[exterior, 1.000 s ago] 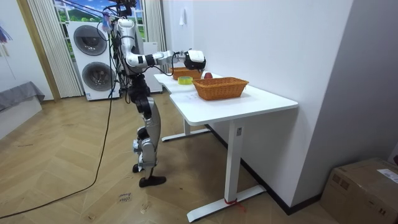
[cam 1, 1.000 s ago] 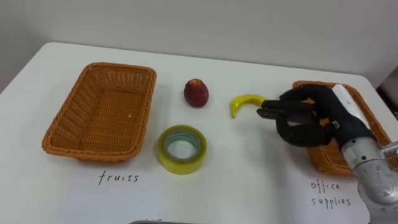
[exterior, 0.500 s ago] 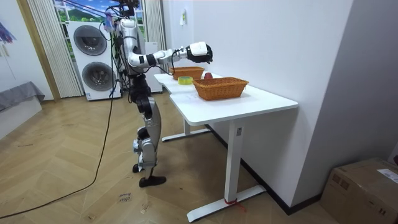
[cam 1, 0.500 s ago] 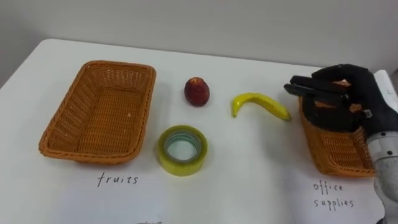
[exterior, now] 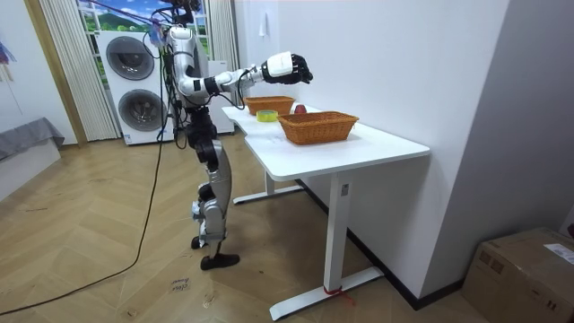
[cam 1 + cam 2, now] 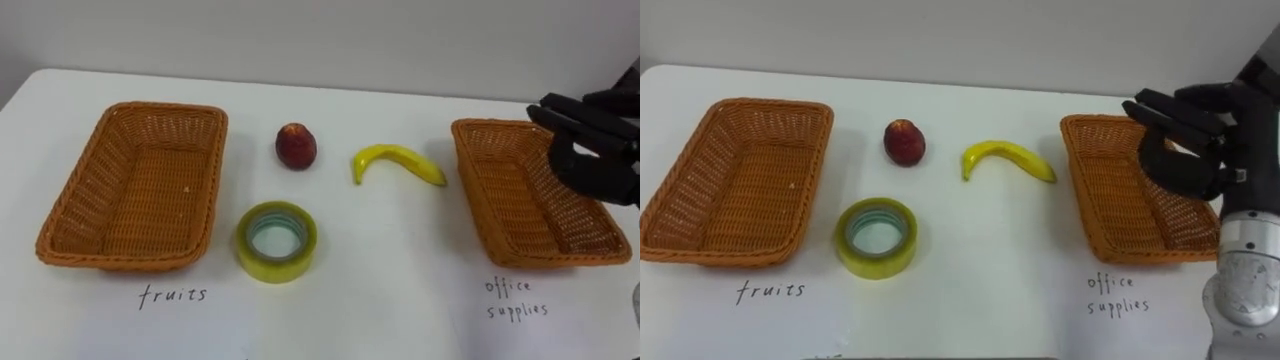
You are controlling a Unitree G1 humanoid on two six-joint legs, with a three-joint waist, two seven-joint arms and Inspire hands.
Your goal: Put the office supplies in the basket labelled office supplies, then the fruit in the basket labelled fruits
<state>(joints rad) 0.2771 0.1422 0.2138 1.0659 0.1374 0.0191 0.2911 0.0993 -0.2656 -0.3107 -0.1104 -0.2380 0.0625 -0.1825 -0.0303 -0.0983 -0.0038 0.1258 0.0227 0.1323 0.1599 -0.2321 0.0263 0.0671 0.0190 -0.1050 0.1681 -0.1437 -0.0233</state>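
On the white table (image 6: 400, 270) lie a red fruit (image 6: 296, 146), a yellow banana (image 6: 397, 163) and a yellow-green roll of tape (image 6: 277, 241), all between two wicker baskets. The left basket (image 6: 130, 185) and the right basket (image 6: 530, 195) hold nothing. My right hand (image 6: 1188, 138) hovers above the right basket, well clear of the banana, with its fingers nearly closed and empty. In the room view this hand (image 5: 289, 67) is raised over the table's far end, where I stand.
A handwritten label lies on the table in front of each basket. A pale wall runs just behind the table's far edge (image 6: 300, 85). In the room view two stacked washing machines (image 5: 134, 85) stand behind me.
My right hand has lifted away from the banana and moved right, over the right basket. The banana stays where it lay. The eye view has shifted a little.
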